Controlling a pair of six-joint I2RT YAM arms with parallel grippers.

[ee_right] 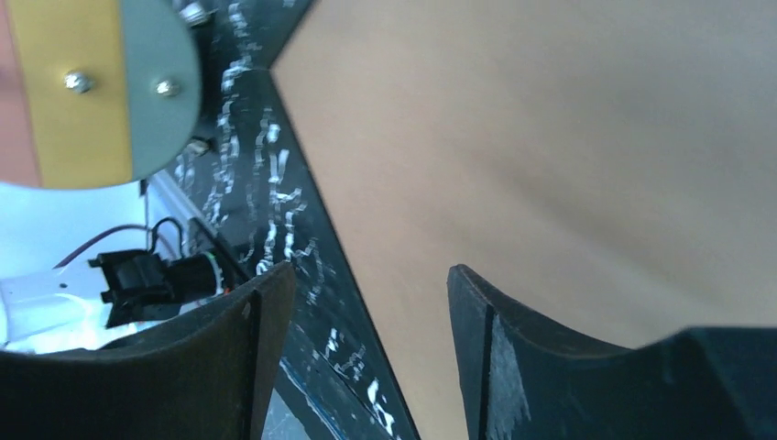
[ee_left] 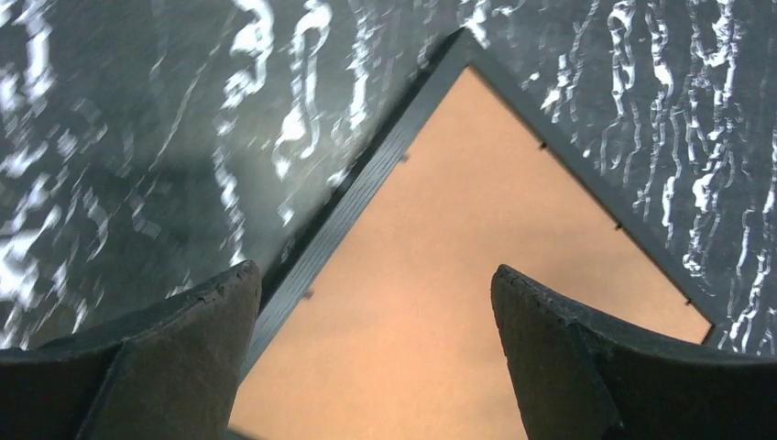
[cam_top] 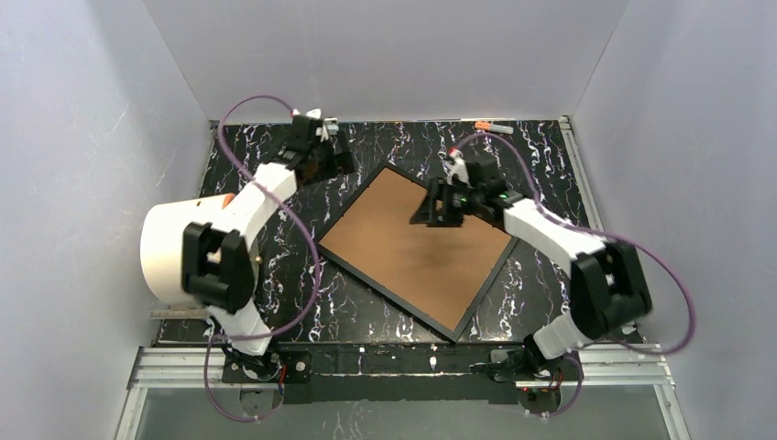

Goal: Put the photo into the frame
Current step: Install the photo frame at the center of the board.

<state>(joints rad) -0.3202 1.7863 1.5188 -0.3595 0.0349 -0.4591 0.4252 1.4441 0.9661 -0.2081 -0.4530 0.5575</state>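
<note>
The left gripper is spread wide with nothing between its fingers. It hangs above the black marbled table, clear of everything. The frame lies flat just ahead of and below it. One corner of the frame points away from it, and one black side runs back under the gap, close to its left finger. A brown board fills the frame's opening and takes up most of the space under its right finger.

From above, the left gripper sits just off the frame's far-left side, and the right gripper points down over the upper middle of the board.

The right gripper is also parted, less widely than the left, and holds nothing. The board lies beneath its right finger. The frame's black side passes under the gap between its fingers, with the table beyond its left finger. Its fingertips do not touch the board.

The board hides whatever is under it in the frame.
</note>
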